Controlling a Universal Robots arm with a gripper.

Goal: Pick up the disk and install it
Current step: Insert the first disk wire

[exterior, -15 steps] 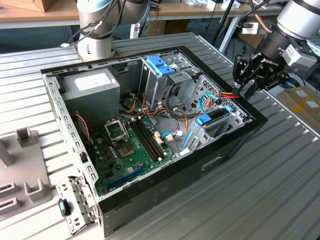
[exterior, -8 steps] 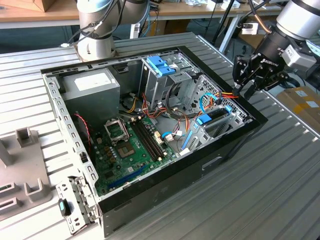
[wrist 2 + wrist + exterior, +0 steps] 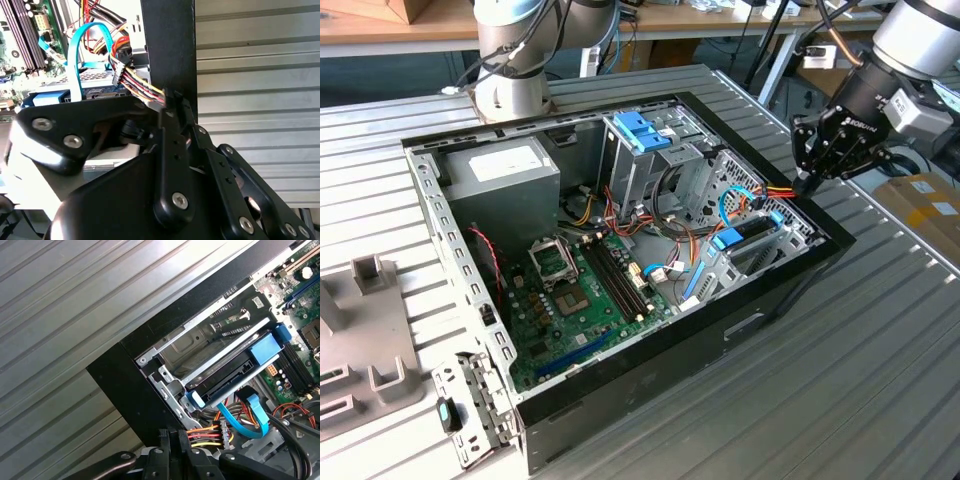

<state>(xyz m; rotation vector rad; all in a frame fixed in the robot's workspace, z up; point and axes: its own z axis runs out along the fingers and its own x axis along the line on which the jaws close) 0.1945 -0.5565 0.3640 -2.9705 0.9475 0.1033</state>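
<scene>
Exterior view: claw (image 3: 807, 182) clenched on wire bundle (at case rim (image 3: 830, 236)), disk (image 3: 745, 235) half hidden in bay (image 3: 788, 236).

Silver arm (image 3: 920, 35), black screw-studded jaws

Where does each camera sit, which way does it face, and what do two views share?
Exterior view: off the arm, raised, looking down into the open computer case; arm and hand at the exterior view's right.
First wrist view: on the wrist, looking past the hand's black links at the case corner and the disk.
Second wrist view: on the wrist, close behind the hand, facing the case wall.
Both wrist views share the blue cable and the wire bundle.
</scene>
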